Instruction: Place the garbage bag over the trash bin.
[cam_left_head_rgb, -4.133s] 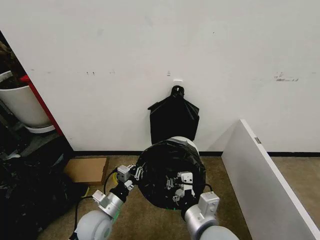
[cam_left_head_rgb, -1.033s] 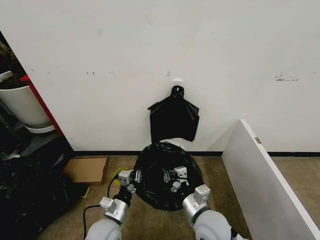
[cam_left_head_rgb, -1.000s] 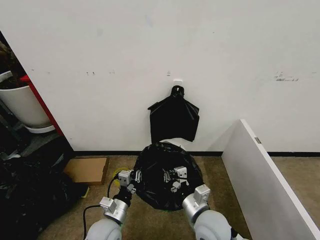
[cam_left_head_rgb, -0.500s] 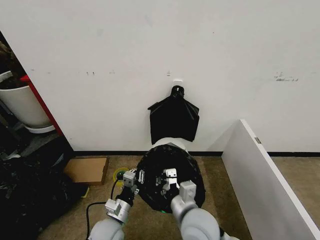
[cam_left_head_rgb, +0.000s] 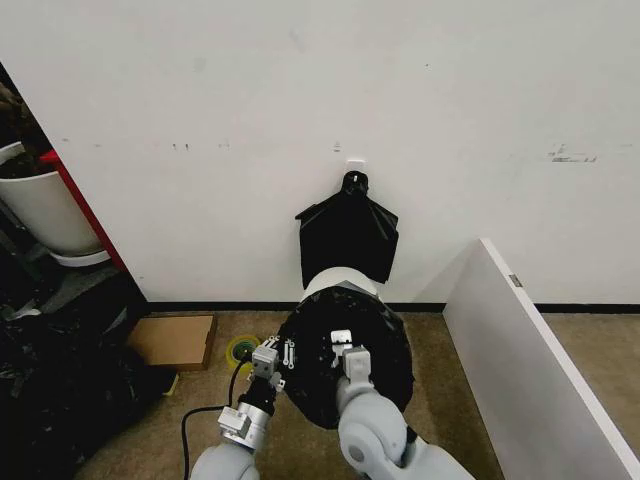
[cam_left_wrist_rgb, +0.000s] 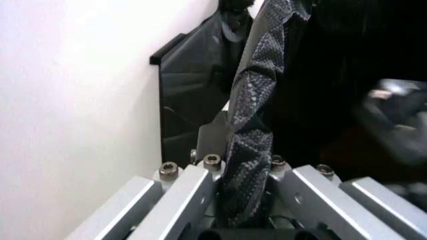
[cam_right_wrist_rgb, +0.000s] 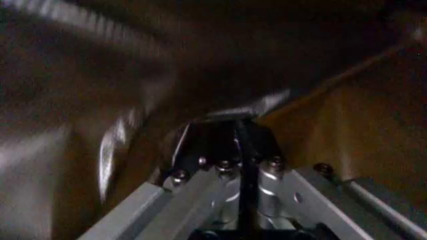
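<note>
At nine o'clock in the head view a white planter pot (cam_left_head_rgb: 45, 215) sits against the wall's left end, dark soil or foliage at its rim. Nearer, at about eight o'clock, a flat cardboard box (cam_left_head_rgb: 173, 340) lies on the floor beside a small yellow-green disc (cam_left_head_rgb: 241, 351).

The left gripper (cam_left_head_rgb: 279, 357) is at the left edge of the garbage bag (cam_left_head_rgb: 345, 360). In the left wrist view its fingers (cam_left_wrist_rgb: 193, 192) are closed tight on a crinkled fold of the garbage bag (cam_left_wrist_rgb: 250, 125), the film pinched between them.

The garbage bag is stretched into a wide dark mouth at six o'clock, draped over the trash bin (cam_left_head_rgb: 335, 283), of which a white curve of rim or wall shows at the far side, toward twelve o'clock. What lies inside the bag's mouth cannot be told.

The right gripper (cam_left_head_rgb: 342, 348) is within the bag's opening, just right of the left one. In the right wrist view its fingers (cam_right_wrist_rgb: 227, 165) are drawn together with a thin dark sheet between them, apparently bag film.

Behind the bin, a flat fan-shaped bundle of black bags (cam_left_head_rgb: 348, 237) hangs on the wall. At four o'clock a white panel (cam_left_head_rgb: 530, 350) slants across the floor.
</note>
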